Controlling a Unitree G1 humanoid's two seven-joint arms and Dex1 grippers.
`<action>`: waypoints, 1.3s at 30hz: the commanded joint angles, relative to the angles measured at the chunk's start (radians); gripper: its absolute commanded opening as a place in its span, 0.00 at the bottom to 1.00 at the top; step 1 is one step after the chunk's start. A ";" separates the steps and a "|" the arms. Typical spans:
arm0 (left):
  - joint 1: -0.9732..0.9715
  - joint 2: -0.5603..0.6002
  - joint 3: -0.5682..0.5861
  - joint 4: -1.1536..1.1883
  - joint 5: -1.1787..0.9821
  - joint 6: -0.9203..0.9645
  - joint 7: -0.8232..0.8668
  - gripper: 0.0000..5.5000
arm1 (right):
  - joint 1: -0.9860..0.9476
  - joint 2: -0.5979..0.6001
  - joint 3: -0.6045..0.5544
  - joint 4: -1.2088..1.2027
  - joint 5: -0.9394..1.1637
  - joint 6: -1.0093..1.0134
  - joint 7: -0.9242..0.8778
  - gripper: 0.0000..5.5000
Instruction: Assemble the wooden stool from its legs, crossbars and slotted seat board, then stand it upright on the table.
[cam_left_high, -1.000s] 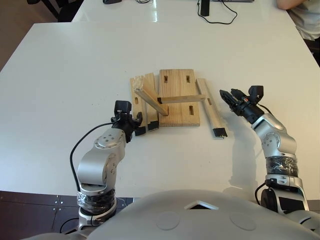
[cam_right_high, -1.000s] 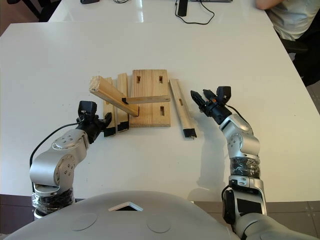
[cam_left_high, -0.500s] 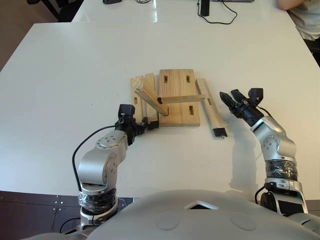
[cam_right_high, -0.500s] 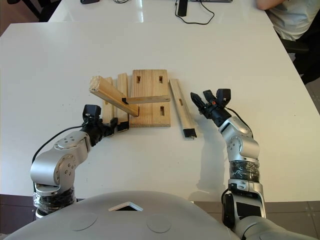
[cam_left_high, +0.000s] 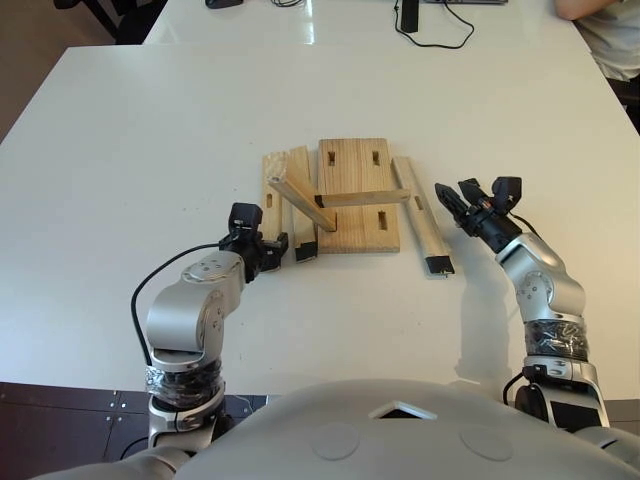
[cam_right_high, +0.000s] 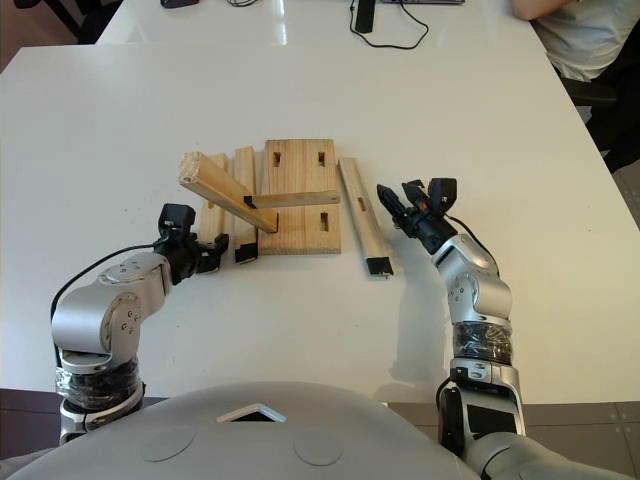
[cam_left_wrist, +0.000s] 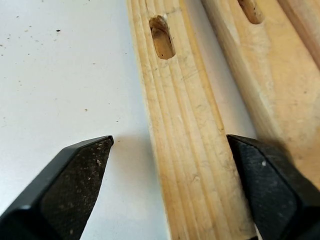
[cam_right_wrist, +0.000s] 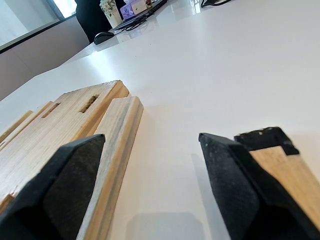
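Head views: the seat board (cam_left_high: 358, 195) lies flat in the middle, with a crossbar (cam_left_high: 365, 198) across it and a leg (cam_left_high: 300, 200) standing upright in its slot. The left gripper (cam_left_high: 268, 246) is at the near end of the leftmost leg (cam_left_high: 275, 222). The right gripper (cam_left_high: 452, 196) has edged left toward the right leg (cam_left_high: 424, 225).

Left wrist view: its fingers (cam_left_wrist: 75, 190) are spread and straddle that leg without clamping it, so a grasp looks ready.

Right wrist view: its fingers (cam_right_wrist: 65, 190) are spread and hold nothing.
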 joint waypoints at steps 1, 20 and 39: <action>0.064 0.014 -0.003 0.009 -0.011 0.090 -0.016 0.70 | -0.011 0.011 0.007 0.002 -0.013 -0.019 -0.005 0.63; -0.020 -0.099 0.093 0.048 0.032 -0.073 0.041 0.37 | -0.299 0.003 -0.086 -0.032 -0.063 -0.015 -0.303 0.63; -0.685 0.300 0.572 0.242 -1.001 -0.324 -0.679 0.37 | -0.777 -0.042 0.047 -0.304 0.374 0.363 0.109 0.63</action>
